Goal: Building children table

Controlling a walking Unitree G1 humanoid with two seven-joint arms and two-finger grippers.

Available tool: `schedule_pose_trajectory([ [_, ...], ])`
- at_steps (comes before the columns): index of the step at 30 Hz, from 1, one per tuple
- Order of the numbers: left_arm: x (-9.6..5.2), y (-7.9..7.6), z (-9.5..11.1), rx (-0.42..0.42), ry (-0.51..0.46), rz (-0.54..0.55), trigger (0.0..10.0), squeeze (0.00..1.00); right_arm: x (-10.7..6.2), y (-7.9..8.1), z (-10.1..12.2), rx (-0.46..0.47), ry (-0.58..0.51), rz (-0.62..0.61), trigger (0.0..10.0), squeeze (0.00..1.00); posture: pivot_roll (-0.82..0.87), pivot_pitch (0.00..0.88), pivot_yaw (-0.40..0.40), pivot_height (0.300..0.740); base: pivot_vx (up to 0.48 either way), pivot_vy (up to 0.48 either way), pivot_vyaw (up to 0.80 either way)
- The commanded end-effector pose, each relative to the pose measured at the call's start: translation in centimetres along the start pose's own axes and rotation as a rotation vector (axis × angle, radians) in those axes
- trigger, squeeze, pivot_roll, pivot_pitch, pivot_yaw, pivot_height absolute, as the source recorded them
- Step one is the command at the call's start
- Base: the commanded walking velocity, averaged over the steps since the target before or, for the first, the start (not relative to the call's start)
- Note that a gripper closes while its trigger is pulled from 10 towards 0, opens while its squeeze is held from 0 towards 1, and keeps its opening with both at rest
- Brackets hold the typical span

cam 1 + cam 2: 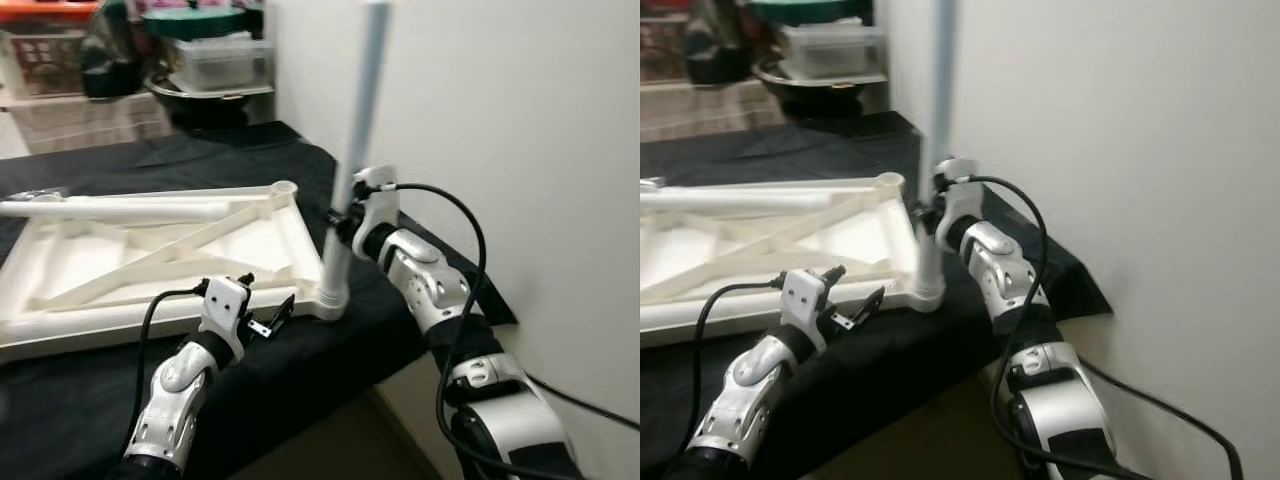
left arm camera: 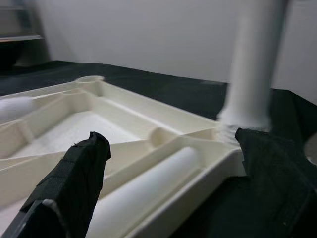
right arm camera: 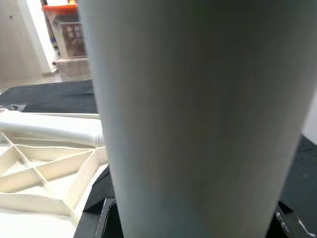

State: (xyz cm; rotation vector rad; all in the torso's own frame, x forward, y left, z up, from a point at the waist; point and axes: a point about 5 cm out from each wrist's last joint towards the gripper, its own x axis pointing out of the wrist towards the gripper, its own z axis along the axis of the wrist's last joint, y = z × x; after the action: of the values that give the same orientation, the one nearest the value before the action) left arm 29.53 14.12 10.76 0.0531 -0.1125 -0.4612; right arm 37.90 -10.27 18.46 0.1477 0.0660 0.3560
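Black cloth (image 1: pixel 300 400) bears tabletop (image 1: pixel 150 250); right claw (image 1: pixel 340 222) grips corner leg (image 1: pixel 350 170).

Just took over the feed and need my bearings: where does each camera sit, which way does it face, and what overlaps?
Left eye view: on the head, looking down at the upturned tabletop on the black cloth; both arms show, right gripper shut on the upright leg.
Right eye view: same scene, its stereo twin.
Left wrist view: along the open left gripper toward the tabletop's corner.
Right wrist view: pressed against the leg.
Shared: every view shows that leg.
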Motion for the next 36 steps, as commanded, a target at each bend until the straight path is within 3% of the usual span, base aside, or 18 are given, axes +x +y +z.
schedule_pose_trajectory([
  [1, 0.1, -0.2, 0.0, 0.004, 0.011, -0.016, 10.0, 0.00, -0.9, 0.3, -3.4, 0.101, 0.127, 0.026, 10.0, 0.00, 0.02, 0.000, -0.098, 0.740, 0.000, 0.000, 0.00],
  [3, 0.1, -0.2, -0.1, 0.005, 0.012, -0.017, 10.0, 0.00, -1.0, 1.3, -2.6, 0.123, 0.066, 0.112, 10.0, 0.00, 0.02, 0.000, -0.096, 0.740, 0.000, 0.000, 0.00],
  [4, 0.1, -0.2, -0.1, 0.004, 0.012, -0.018, 10.0, 0.00, -0.9, 1.8, -2.1, 0.144, 0.037, 0.146, 10.0, 1.00, 0.02, 0.000, -0.093, 0.740, 0.000, 0.000, 0.00],
  [6, 0.3, -0.2, 0.0, 0.004, 0.011, -0.021, 10.0, 0.00, -0.8, 3.1, -0.7, 0.183, 0.003, 0.299, 10.0, 1.00, 0.02, 0.000, -0.094, 0.740, 0.000, 0.000, 0.00],
  [7, 0.4, -0.2, 0.0, 0.005, 0.009, -0.022, 10.0, 0.00, -1.0, 3.7, 0.2, 0.174, -0.020, 0.410, 10.0, 0.10, 0.02, 0.000, -0.094, 0.740, 0.000, 0.000, 0.00],
  [9, 0.5, -0.2, 0.1, 0.005, 0.007, -0.023, 10.0, 0.00, -1.8, 4.8, 1.7, 0.129, -0.065, 0.604, 10.0, 0.00, 0.02, 0.000, -0.094, 0.740, 0.000, 0.000, 0.00],
  [11, 0.5, -0.1, 0.1, 0.006, 0.006, -0.023, 10.0, 0.00, -2.7, 5.2, 2.5, 0.094, -0.092, 0.726, 10.0, 0.00, 0.02, 0.000, -0.094, 0.740, 0.000, 0.000, 0.00],
  [14, 0.5, 0.0, 0.1, 0.009, 0.007, -0.021, 10.0, 0.00, -6.1, 6.5, 4.1, -0.017, -0.124, 1.104, 10.0, 0.00, 0.02, 0.000, -0.098, 0.740, 0.000, 0.000, 0.00],
  [21, 0.5, 0.0, 0.1, 0.011, 0.003, -0.012, 10.0, 0.00, -6.5, 7.5, 3.0, -0.099, -0.078, 1.253, 10.0, 0.00, 0.04, 0.000, -0.120, 0.740, 0.000, 0.000, 0.00],
  [22, 0.4, 0.1, 0.1, 0.011, 0.003, -0.006, 10.0, 0.00, -6.6, 7.7, 2.4, -0.079, -0.054, 1.290, 0.0, 0.00, 0.05, 0.000, -0.122, 0.740, 0.000, 0.000, 0.00],
  [24, 0.3, 0.2, 0.1, 0.011, 0.003, -0.004, 10.0, 0.00, -6.7, 7.8, 2.2, -0.068, -0.042, 1.302, 0.0, 0.00, 0.05, 0.000, -0.122, 0.740, 0.000, 0.000, 0.00],
  [25, 0.2, 0.2, 0.0, 0.012, 0.006, -0.001, 10.0, 0.00, -6.2, 7.7, 1.7, -0.066, -0.027, 1.242, 0.0, 0.00, 0.05, 0.000, -0.123, 0.740, 0.000, 0.000, 0.00],
  [27, 0.0, 0.3, -0.1, 0.013, 0.010, 0.001, 10.0, 0.00, -3.1, 6.4, 0.3, -0.093, 0.056, 0.904, 0.0, 0.00, 0.04, 0.000, -0.121, 0.740, 0.000, 0.000, 0.00],
  [28, 0.0, 0.3, -0.1, 0.013, 0.010, 0.001, 10.0, 0.00, -3.1, 6.4, 0.3, -0.093, 0.056, 0.904, 0.0, 0.00, 0.04, 0.000, -0.121, 0.740, 0.000, 0.000, 0.00],
  [29, 0.0, 0.2, -0.1, 0.013, 0.012, 0.000, 10.0, 0.00, -1.1, 4.4, -0.6, -0.097, 0.124, 0.599, 0.0, 0.00, 0.04, 0.000, -0.119, 0.740, 0.000, 0.000, 0.00],
  [32, 0.1, 0.1, -0.1, 0.012, 0.012, -0.001, 10.0, 0.00, -0.3, 2.7, -0.9, -0.079, 0.144, 0.413, 0.0, 0.00, 0.04, 0.000, -0.117, 0.740, 0.000, 0.000, 0.00],
  [34, 0.2, -0.1, -0.1, 0.010, 0.010, -0.006, 10.0, 0.00, 0.2, -1.1, -1.5, -0.007, 0.150, 0.021, 0.0, 0.00, 0.03, 0.000, -0.113, 0.740, 0.000, 0.000, 0.00],
  [36, 0.3, -0.2, -0.1, 0.009, 0.010, -0.009, 10.0, 0.00, -0.1, -2.2, -1.7, 0.020, 0.140, -0.087, 0.0, 0.00, 0.03, 0.000, -0.112, 0.740, 0.000, 0.000, 0.00],
])
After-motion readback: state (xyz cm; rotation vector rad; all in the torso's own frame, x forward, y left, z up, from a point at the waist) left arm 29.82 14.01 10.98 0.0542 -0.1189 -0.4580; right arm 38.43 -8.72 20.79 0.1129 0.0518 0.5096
